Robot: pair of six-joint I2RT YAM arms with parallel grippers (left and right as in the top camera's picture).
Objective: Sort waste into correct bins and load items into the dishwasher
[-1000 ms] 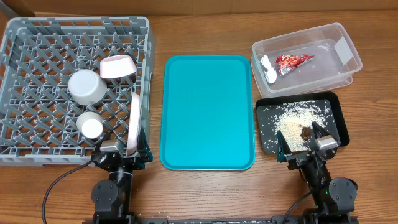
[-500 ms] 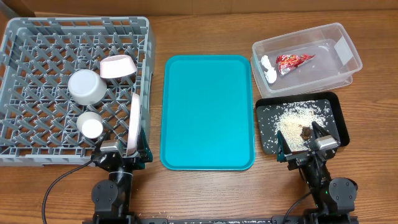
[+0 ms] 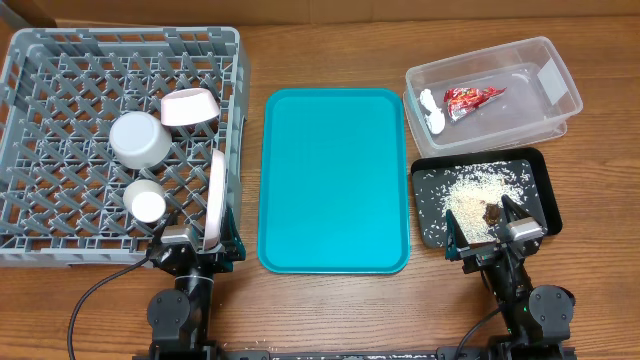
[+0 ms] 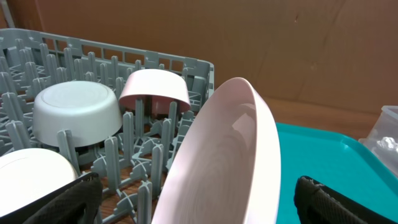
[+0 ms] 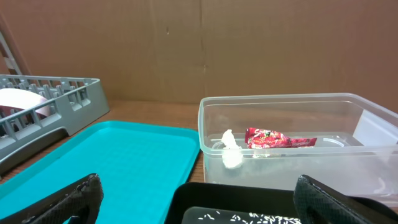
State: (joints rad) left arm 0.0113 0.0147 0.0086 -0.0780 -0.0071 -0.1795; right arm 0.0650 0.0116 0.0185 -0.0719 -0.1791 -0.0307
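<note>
In the grey dishwasher rack [image 3: 60,60] a pale pink plate [image 3: 216,200] stands on edge at the right wall. A pinkish bowl [image 3: 188,106], a white bowl [image 3: 139,139] and a white cup [image 3: 148,204] sit upside down beside it. My left gripper [image 3: 197,243] is open at the rack's near edge, its fingers wide on either side of the plate [image 4: 230,155]. The clear tub [image 3: 545,100] holds the red wrapper [image 3: 472,97] and the tissue [image 3: 431,108]. Rice [image 3: 480,190] and a brown scrap [image 3: 492,212] lie in the black tray [image 3: 535,165]. My right gripper [image 3: 497,235] is open and empty at that tray's near edge.
A flat teal tray [image 3: 333,180] with nothing on it lies between the rack and the two bins. Bare wooden table [image 3: 330,300] shows in front of it, between my two arms. A brown cardboard wall [image 5: 199,43] closes off the back.
</note>
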